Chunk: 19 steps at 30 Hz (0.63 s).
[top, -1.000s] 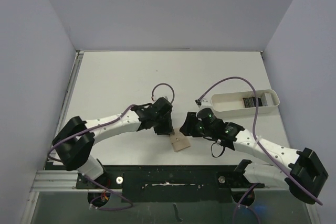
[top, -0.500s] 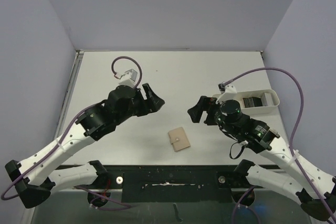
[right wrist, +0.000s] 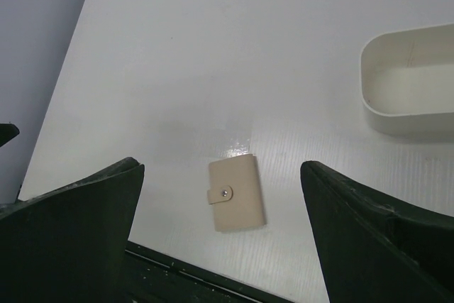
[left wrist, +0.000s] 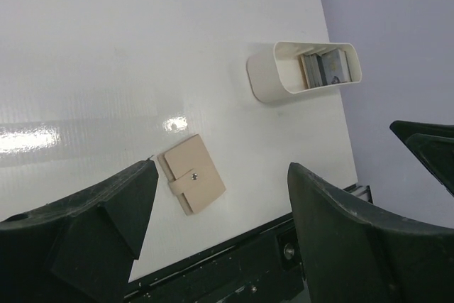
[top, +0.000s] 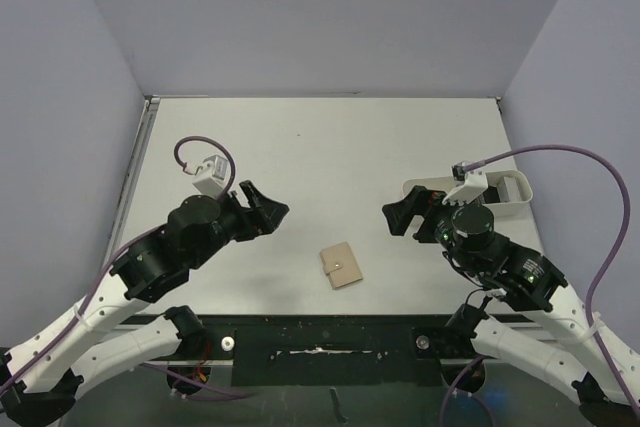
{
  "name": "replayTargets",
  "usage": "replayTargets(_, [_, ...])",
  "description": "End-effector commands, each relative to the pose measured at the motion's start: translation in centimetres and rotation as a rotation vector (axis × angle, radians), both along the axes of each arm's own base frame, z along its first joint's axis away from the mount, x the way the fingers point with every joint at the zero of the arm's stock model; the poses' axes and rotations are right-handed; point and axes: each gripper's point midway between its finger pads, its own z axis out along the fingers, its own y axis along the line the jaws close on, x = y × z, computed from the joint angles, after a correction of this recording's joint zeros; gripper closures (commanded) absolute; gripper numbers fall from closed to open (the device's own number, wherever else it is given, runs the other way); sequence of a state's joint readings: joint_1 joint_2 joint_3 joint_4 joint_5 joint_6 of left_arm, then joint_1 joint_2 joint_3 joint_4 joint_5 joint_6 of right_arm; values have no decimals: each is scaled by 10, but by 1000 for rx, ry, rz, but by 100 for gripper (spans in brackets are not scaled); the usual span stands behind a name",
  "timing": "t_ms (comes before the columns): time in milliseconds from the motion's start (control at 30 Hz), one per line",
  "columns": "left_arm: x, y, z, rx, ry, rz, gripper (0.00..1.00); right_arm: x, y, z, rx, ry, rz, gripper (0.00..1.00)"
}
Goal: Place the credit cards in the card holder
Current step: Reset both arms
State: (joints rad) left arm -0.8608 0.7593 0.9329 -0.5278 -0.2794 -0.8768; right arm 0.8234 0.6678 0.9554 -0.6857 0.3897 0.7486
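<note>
Currently both of my grippers have their jaws spread wide with nothing between them. In the overhead view my left gripper [top: 264,205] hangs at centre left of the frame and my right gripper [top: 398,218] at centre right, the two facing each other across a bare stretch of the white table [top: 330,147].

The card holder [top: 341,265] lies flat on the table low in the middle of that view, between the two grippers and touching neither. It is folded shut, tan side up, with its strap across the edge and the small stud showing. From my left wrist it sits at lower centre, between my two dark fingers [left wrist: 92,225]; from my right wrist it also sits at lower centre.

The white tray [left wrist: 266,76] rests at upper right of the left wrist view, well apart from the card holder. The credit cards [left wrist: 325,67] are packed at its right end, dark and on edge. How many there are I cannot tell.
</note>
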Motion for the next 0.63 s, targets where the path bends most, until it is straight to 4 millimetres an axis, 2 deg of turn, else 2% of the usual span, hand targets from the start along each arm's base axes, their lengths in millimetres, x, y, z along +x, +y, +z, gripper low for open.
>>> replayTargets(0, [4, 12, -1, -39, -11, 76, 27, 6, 0, -2, 32, -19, -32, 2])
replayTargets(267, [4, 9, 14, -67, -73, 47, 26, 8, -2, -3, 34, -20, -51, 3])
replayTargets(467, [4, -7, 13, -61, -69, -17, 26, 7, -5, 1, 45, -29, -59, 2])
replayTargets(600, [7, -10, 9, -51, -66, -18, 25, 5, -6, -1, 50, -27, -60, 2])
